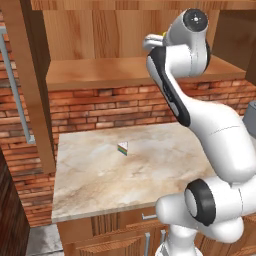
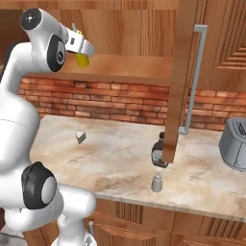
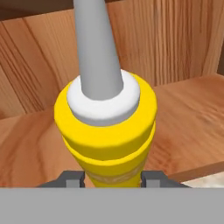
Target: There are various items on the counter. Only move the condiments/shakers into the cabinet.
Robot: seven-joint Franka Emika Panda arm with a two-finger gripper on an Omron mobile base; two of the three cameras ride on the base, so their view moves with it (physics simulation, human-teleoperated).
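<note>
a kitchen: marble counter [image 2: 202, 190] over wooden drawers [image 1: 107, 225], brick backsplash [image 2: 120, 103], wall cabinet [image 1: 100, 70], grey toaster [image 2: 234, 144].

Cabinet door [image 2: 175, 81] overhangs dark bottle [image 2: 157, 153]

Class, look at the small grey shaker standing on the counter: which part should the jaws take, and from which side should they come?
Probably its body just under the cap, from straight above: the shaker stands upright and narrow on the counter. The dark bottle and cabinet door crowd its far side, so approach from above or the front.
</note>
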